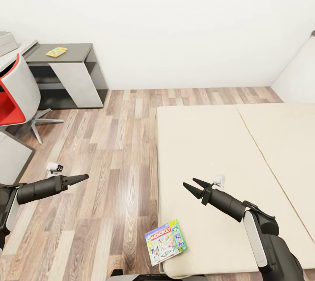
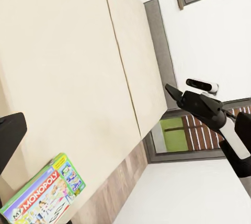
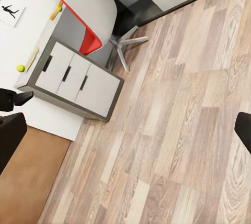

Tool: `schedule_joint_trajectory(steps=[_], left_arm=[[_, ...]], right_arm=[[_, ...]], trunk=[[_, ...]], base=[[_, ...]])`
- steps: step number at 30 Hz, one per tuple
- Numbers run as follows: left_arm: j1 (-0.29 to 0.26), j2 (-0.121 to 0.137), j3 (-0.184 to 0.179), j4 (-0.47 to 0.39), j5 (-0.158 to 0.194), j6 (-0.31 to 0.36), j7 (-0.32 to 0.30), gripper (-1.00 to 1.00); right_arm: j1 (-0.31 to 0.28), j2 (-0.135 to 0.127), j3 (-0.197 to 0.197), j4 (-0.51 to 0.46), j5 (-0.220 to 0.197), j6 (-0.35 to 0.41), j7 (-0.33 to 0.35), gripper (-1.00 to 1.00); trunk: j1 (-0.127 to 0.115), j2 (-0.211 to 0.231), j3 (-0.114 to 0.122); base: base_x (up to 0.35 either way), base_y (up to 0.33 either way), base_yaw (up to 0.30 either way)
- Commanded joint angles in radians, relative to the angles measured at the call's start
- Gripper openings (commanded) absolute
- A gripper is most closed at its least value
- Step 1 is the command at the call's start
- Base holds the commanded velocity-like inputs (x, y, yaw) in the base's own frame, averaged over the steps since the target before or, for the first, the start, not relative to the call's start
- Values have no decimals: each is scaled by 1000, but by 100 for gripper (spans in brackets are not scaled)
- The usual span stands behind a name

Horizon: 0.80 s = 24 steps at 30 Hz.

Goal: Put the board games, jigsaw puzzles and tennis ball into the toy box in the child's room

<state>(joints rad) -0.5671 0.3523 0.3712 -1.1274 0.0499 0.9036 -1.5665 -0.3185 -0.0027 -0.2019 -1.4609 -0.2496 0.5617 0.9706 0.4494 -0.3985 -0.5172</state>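
Note:
A white-blue board game with a green edge lies flat on the near corner of the beige bed; the left wrist view shows the same game. My right gripper hovers open over the mattress, a little beyond the game. Off the bed's left side, my left gripper hangs above the floor, one finger at the frame edge, jaws apart. A jigsaw puzzle lies on the table's low dark top. The tennis ball rests on the pale desk. A corner of the toy box shows at far left.
A red and white swivel chair stands by the desk, near white drawers. Wooden floor runs between desk and bed. The grey headboard meets a wall with a window.

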Motion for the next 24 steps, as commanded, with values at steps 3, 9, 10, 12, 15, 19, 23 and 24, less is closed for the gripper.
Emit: schedule_joint_trajectory(steps=[3,9,10,12,15,19,23,24], left_arm=[[0,0,0,0,-2,11,-4,100],[0,0,0,0,-2,11,-4,100],[0,0,0,0,-2,11,-4,100],[0,0,0,0,-2,11,-4,100],[0,0,0,0,-2,11,-4,100],[0,0,0,0,-2,11,-4,100],[0,0,0,0,-2,11,-4,100],[0,0,0,0,-2,11,-4,100]], right_arm=[[-1,-1,-1,2,-6,7,1,100],[-1,-1,-1,3,-5,7,0,100],[-1,-1,-1,4,-5,7,0,100],[-1,0,-1,4,-5,7,0,100],[-1,0,-1,4,-5,7,0,100],[-1,0,-1,5,-5,6,0,100],[-1,1,-1,7,-5,6,0,100],[-1,1,-1,8,-4,6,0,100]], trunk=[[1,-2,4],[1,-2,14],[1,-2,15],[1,-2,19],[1,-2,24],[1,-2,30],[1,-2,37],[1,-2,39]], base=[[0,0,0],[0,0,0],[0,0,0],[0,0,0],[0,0,0],[0,0,0],[0,0,0],[0,0,0]])
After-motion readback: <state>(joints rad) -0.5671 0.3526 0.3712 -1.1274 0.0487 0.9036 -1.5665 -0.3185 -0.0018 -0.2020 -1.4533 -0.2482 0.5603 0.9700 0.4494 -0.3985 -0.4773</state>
